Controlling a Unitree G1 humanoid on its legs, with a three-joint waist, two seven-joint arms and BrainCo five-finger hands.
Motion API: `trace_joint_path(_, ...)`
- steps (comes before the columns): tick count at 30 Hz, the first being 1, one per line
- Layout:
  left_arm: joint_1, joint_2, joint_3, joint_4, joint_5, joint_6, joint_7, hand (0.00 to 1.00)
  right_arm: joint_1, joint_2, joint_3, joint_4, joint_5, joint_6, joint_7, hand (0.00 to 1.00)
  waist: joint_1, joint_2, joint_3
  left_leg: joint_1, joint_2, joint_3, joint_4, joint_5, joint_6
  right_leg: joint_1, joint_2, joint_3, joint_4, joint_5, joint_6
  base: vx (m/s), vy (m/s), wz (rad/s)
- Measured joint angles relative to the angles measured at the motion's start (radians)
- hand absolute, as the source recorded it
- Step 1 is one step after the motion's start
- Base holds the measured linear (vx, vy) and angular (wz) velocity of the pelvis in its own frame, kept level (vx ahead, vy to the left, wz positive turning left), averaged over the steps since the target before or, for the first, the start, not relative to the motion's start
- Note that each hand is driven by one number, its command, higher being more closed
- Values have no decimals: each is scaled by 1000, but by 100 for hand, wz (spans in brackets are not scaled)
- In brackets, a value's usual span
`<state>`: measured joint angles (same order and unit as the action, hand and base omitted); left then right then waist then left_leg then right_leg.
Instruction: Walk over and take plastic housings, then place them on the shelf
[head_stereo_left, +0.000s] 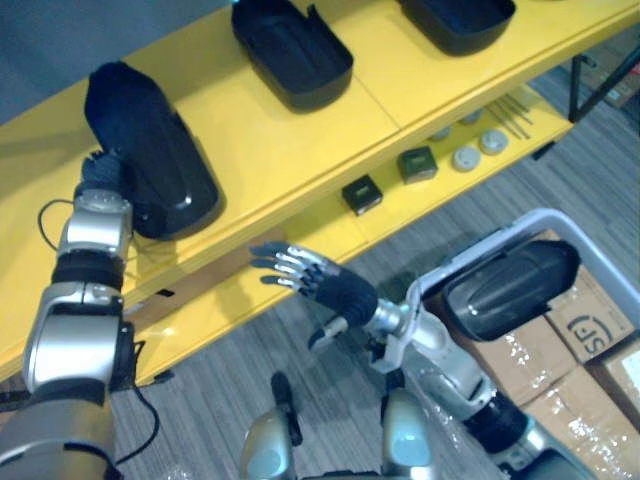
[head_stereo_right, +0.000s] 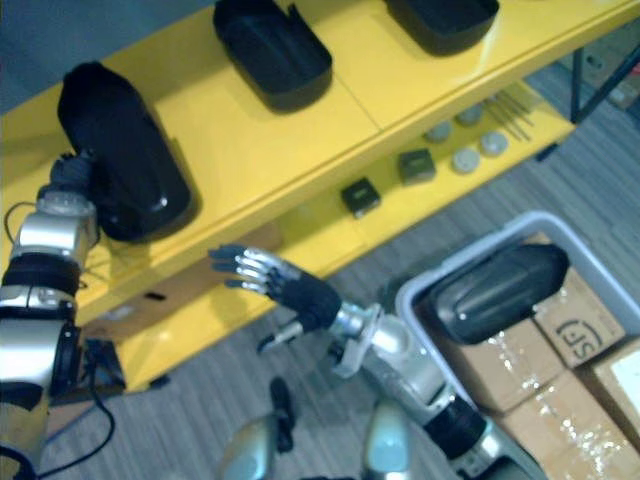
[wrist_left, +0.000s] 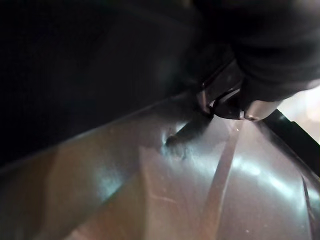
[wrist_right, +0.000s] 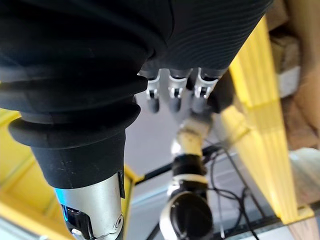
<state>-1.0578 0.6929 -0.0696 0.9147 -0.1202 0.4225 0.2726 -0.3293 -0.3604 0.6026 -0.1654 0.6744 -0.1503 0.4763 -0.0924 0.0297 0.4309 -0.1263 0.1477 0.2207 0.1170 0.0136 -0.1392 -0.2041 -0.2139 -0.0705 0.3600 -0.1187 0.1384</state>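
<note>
Head views: the yellow shelf (head_stereo_left: 300, 140) carries black plastic housings on its top level. The end housing (head_stereo_left: 150, 160) lies at the robot's left, and two open housings (head_stereo_left: 290, 50) lie further along.
Left arm: it reaches up and forward to the near end of the end housing.
Left hand (head_stereo_left: 100, 172): its dark cover is against that housing. Whether it grips cannot be told.
Left wrist view: up close, the housing's glossy dark skin lies right under the hand's cover.
Right arm: bent across the body, held out in front of the shelf's lower level.
Right hand (head_stereo_left: 335, 292): its fingers (head_stereo_left: 285, 262) are straight and spread, holding nothing and touching nothing.
Right wrist view: past the straight fingers, the left arm and the shelf's yellow edge.
Bin (head_stereo_left: 540, 213): at the robot's right, with a spare housing (head_stereo_left: 510, 285) lying inside, cardboard boxes (head_stereo_left: 590, 320) beside it.
</note>
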Motion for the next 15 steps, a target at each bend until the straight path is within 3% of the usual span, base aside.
trace_joint_path(7, -58, 0, -22, 0, 0, 14, 39, 100, 0, 9, 21, 0, 1, 5, 0, 0, -3, -18, 11, -17, 12, 8, 31, -12, -6, -8, 11, 16, 0, 0, 0, 2, 0, -3)
trace_joint_path(8, -61, 0, -22, 2, 0, 18, 43, 0, 0, 10, 24, 0, 1, 5, 0, 0, -2, -18, 12, -17, 15, 10, 34, -14, -7, -8, 14, 19, 0, 1, 0, -21, -11, -5)
trace_joint_path(15, -78, 6, -23, 20, 12, 60, 82, 0, 3, 12, 28, -4, 17, 5, -21, 0, -2, -20, 25, -38, 39, 20, 69, -26, -11, -27, 35, 35, 3, 4, -3, -30, -14, -8)
